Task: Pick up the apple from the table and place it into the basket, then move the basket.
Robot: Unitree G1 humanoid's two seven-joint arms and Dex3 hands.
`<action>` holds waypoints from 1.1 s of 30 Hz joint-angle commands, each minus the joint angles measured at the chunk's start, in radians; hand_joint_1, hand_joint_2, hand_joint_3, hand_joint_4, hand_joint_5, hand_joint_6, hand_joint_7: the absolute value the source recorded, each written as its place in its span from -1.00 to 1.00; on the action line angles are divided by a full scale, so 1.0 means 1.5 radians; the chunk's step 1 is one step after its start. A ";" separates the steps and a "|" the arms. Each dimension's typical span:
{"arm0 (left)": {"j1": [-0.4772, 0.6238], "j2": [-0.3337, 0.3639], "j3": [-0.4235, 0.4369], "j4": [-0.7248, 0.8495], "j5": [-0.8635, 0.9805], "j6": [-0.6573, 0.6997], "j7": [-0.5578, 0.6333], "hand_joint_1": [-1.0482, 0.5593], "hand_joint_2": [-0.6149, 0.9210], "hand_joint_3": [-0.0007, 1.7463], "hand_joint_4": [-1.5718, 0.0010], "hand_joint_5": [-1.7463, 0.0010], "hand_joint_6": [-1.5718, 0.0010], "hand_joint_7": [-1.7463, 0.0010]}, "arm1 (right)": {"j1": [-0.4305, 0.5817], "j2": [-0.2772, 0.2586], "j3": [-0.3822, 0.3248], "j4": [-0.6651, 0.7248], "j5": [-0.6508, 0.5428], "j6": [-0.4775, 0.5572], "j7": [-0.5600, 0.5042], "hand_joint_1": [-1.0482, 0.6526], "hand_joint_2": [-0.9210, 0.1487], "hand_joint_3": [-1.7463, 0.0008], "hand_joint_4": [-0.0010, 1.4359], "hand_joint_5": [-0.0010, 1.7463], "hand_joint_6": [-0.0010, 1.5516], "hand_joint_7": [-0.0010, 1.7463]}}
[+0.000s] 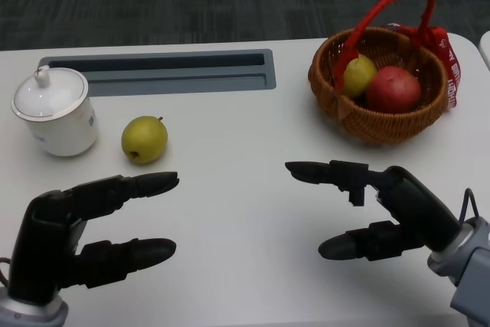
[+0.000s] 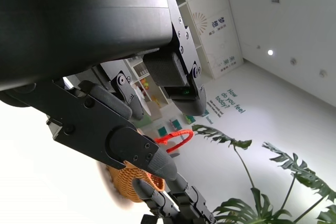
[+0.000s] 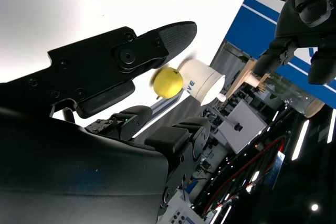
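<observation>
Left hand (image 1: 92, 227), black and many-fingered, is raised over the white counter (image 1: 230, 212) at the near left, fingers spread apart and extended, holding nothing. Right hand (image 1: 375, 212), at the near right, is likewise empty, its fingers parted and pointing toward the left hand. Yellow-green round apple (image 1: 144, 139) rests on the counter just beyond the left hand's fingertips, not touched by them. White lidded ceramic cup (image 1: 55, 111) stands just beside the apple, toward the counter's left edge. Brown woven wicker basket (image 1: 383, 124) with a red arched handle (image 1: 387, 9) sits at the far right of the counter, well apart from the apple; it contains a yellow-green fruit (image 1: 358, 74) and a red fruit (image 1: 393, 88) side by side. Grey recessed slot (image 1: 157, 72) runs across the counter beyond the cup and apple. Right wrist view shows the apple and cup between that hand's fingers; left wrist view shows the basket.
</observation>
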 commanded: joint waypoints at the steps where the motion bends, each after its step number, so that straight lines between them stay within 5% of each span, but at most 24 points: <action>1: -0.004 0.016 0.007 -0.003 -0.006 -0.005 -0.009 -0.30 0.74 -1.00 -0.24 1.00 -0.15 1.00 | 0.003 0.004 -0.005 -0.001 0.019 -0.010 0.014 -0.39 -0.84 1.00 -0.08 -0.99 -0.22 -0.99; 33: 0.016 0.028 0.002 -0.025 -0.014 0.005 -0.028 -0.29 0.72 -1.00 -0.23 1.00 -0.13 1.00 | 0.036 0.024 -0.004 -0.042 0.055 -0.012 0.056 -0.39 -0.81 1.00 -0.06 -1.00 -0.22 -1.00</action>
